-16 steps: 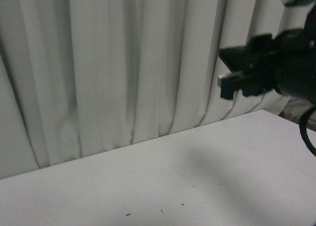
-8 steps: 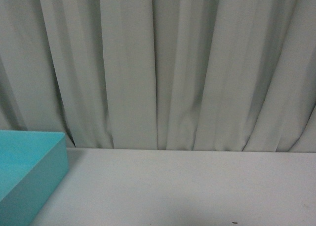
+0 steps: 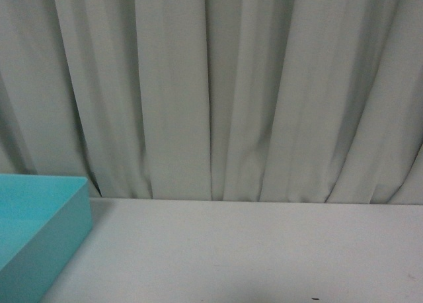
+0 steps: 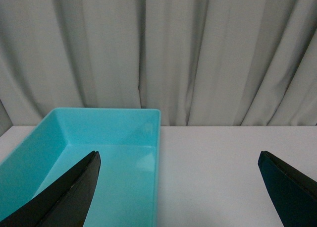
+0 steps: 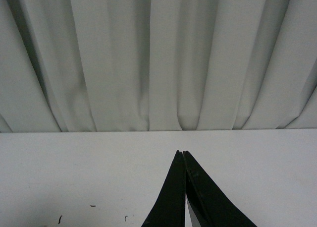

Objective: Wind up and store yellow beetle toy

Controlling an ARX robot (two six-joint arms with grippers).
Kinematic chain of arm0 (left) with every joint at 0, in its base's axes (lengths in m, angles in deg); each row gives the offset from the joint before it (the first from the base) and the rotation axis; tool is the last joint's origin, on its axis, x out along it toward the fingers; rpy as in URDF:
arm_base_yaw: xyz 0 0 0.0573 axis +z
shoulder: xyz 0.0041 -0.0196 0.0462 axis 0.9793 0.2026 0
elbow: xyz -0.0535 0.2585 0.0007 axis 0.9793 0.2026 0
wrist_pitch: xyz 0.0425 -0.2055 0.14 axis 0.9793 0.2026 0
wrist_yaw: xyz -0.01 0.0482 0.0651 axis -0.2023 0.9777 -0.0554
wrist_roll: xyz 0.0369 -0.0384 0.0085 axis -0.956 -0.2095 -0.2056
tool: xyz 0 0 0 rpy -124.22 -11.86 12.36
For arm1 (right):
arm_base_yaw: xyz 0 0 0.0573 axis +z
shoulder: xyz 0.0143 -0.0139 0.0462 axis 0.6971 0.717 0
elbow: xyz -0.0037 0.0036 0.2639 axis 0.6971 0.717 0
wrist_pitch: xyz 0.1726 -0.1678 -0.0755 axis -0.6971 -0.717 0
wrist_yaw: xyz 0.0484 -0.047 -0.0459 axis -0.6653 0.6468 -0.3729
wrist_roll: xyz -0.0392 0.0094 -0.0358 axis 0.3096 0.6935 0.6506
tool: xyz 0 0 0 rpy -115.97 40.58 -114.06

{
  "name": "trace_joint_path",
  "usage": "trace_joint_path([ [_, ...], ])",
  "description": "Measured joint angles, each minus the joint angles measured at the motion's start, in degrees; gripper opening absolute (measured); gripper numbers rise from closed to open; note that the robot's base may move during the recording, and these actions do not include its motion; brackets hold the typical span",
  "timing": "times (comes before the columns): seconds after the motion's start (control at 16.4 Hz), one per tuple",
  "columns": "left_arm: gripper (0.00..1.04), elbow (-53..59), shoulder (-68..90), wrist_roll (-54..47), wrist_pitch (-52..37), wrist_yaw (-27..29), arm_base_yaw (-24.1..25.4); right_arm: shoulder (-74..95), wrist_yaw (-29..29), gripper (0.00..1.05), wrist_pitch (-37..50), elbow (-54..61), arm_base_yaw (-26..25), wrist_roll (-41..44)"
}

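A white tabletop (image 3: 264, 250) is shown from the front, backed by a pale grey pleated curtain (image 3: 211, 85) that fills the upper part of the view. A teal bin (image 3: 39, 250) is seen at the left edge of the tabletop, cut off by the frame, with one corner turned toward the middle. A small dark speck (image 3: 314, 298) is seen on the tabletop near the lower edge. No arm is shown in the front view.

In the left wrist view, the left end effector (image 4: 178, 156) is seen released, with its two black fingers (image 4: 64, 197) spread wide apart and nothing between them. The bin (image 4: 157, 138) is shown beyond and partly behind one finger, its open top facing up and its smooth inner floor and walls visible. White tabletop lies beside the bin, reaching back to the curtain.

In the right wrist view, the right end effector (image 5: 182, 155) is seen clenched, its two black fingers pressed together to a point above the tabletop, with nothing visibly held. A few small dark flecks (image 5: 92, 205) are scattered on the tabletop near it.

The beetle toy cannot be located: it is not seen in any of the three views.
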Motion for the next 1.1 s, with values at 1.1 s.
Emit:
trace_joint_path([
  [1.1,0.98,0.0,0.0,0.0,-0.02,0.02,0.0,-31.21,0.04,0.02,-31.08,0.0,0.0,-0.02],
])
